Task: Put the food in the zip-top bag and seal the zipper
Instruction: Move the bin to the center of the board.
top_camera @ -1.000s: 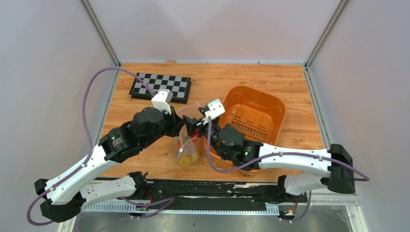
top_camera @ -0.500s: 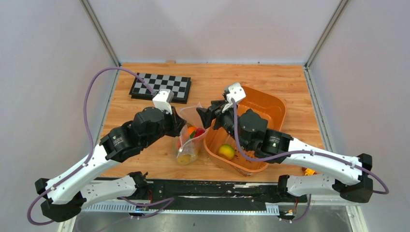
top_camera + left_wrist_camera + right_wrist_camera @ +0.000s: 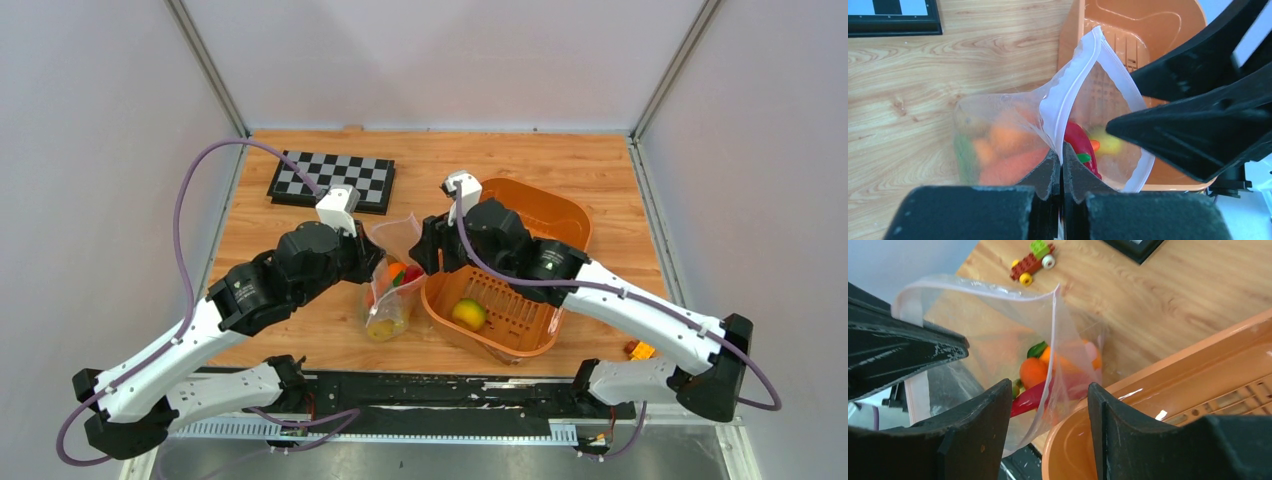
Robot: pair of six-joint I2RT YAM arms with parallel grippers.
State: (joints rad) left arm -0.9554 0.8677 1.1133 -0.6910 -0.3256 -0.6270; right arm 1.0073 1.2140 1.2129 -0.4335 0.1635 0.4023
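The clear zip-top bag (image 3: 388, 300) stands open on the table beside the basket. Food shows inside it: an orange ball (image 3: 1033, 371), a red chilli (image 3: 1079, 147) and green pieces. My left gripper (image 3: 371, 264) is shut on the bag's near rim (image 3: 1061, 159) and holds it up. The pale zipper strip (image 3: 1075, 87) runs round the open mouth. My right gripper (image 3: 427, 252) is open, and its fingers (image 3: 983, 425) straddle the bag's right edge (image 3: 1048, 390) above the basket rim without touching it. A yellow-green fruit (image 3: 467, 313) lies in the basket.
The orange plastic basket (image 3: 535, 197) stands right of the bag and touches it; it also shows in the wrist views (image 3: 1148, 20) (image 3: 1173, 390). A checkerboard (image 3: 333, 180) lies at the back left. A block toy car (image 3: 1031, 260) sits on the table beyond the bag.
My right arm has moved down a little and sideways at the bag mouth, uncovering the basket's front and the fruit in it. My left gripper still holds the bag in the same place.
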